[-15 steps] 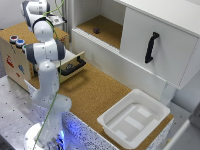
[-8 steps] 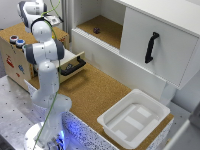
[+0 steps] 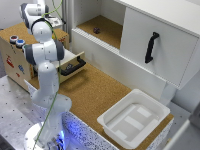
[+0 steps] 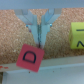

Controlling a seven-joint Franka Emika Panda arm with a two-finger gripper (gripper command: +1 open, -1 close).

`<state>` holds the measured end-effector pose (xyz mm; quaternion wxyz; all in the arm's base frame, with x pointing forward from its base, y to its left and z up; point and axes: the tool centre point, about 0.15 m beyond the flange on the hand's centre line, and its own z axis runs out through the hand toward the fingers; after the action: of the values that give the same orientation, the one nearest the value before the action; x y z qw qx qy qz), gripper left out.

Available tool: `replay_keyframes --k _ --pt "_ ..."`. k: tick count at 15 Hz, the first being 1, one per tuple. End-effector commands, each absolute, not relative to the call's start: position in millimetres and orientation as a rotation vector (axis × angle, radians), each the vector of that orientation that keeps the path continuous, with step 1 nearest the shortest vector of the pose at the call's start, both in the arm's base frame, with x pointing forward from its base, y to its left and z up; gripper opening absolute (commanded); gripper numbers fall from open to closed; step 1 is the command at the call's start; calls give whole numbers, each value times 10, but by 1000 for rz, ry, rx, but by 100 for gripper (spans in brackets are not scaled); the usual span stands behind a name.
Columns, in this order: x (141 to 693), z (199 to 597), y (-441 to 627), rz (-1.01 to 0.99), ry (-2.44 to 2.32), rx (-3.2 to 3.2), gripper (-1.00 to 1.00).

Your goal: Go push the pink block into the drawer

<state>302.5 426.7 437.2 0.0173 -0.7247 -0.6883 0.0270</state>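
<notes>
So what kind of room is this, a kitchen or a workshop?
More likely a robot test bench, made up a little like a kitchen. A white robot arm stands beside a cork-topped counter with a small wooden drawer, a white cabinet door and a white plastic tub.

— What did your arm (image 3: pixel 44 75) look like there?

— You had glossy white rounded shells, dark grey bands at the joints, and a thin yellow-green cable (image 3: pixel 50 107) trailing down it. Your base (image 3: pixel 42 137) was round and white; the fingers (image 4: pixel 42 31) looked pale grey-blue.
</notes>
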Motion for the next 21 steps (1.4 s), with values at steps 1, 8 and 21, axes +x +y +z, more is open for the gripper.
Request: replay_keyframes --k 1,8,21 --pt "2999 4275 3885 -15 -2083 -2272 -100" --pt "3043 4322 3902 -40 -2044 -2225 100" --pt "3082 4381 3901 -74 -2040 -2215 100"
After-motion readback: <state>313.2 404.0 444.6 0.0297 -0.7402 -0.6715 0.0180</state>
